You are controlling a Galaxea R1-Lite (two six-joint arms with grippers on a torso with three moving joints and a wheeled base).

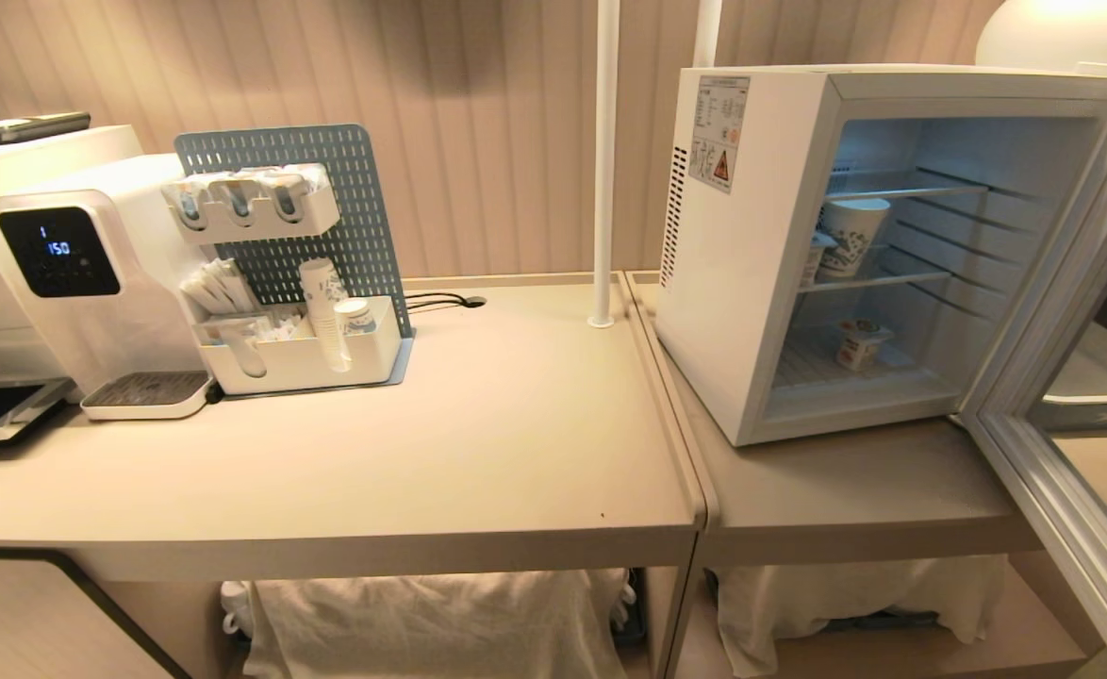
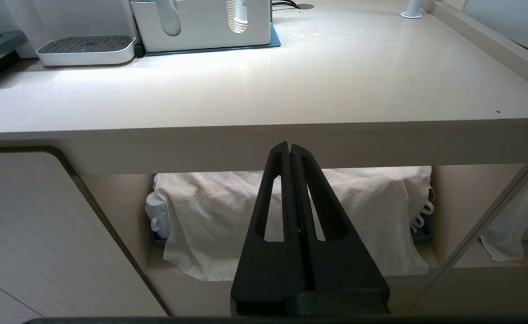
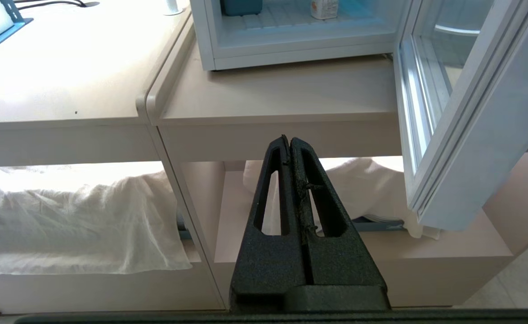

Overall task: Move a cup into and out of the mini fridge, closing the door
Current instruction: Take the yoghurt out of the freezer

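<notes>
Two beige counters [image 1: 478, 453] stand side by side, their inner edges meeting at a seam. Open shelves beneath hold bundles covered by white cloth [image 1: 440, 622].

The mini fridge [image 1: 751, 255] sits on the right counter, a warning sticker and vent slots on its side wall. The door [image 1: 1072, 396] stands swung wide to the right, its glass panel facing outward past the counter's front edge. The interior is lit and fully exposed.

A white water dispenser [image 1: 91, 273] with a lit black display stands at the far left of the left counter. Beside it is a blue-grey pegboard organiser [image 1: 299, 255] carrying white bins with sachets and a stack of paper cups.

Inside the fridge, a patterned cup [image 1: 852, 236] stands upright on the middle wire shelf, toward the left. A small carton [image 1: 860, 344] rests on the fridge floor below it.

The left gripper [image 2: 289, 148] is held low in front of the left counter's edge, its jaws pressed together on nothing. The right gripper [image 3: 289, 141] is held likewise before the right counter, just beside the lower corner of the open door, jaws closed and empty. Neither touches any object.
</notes>
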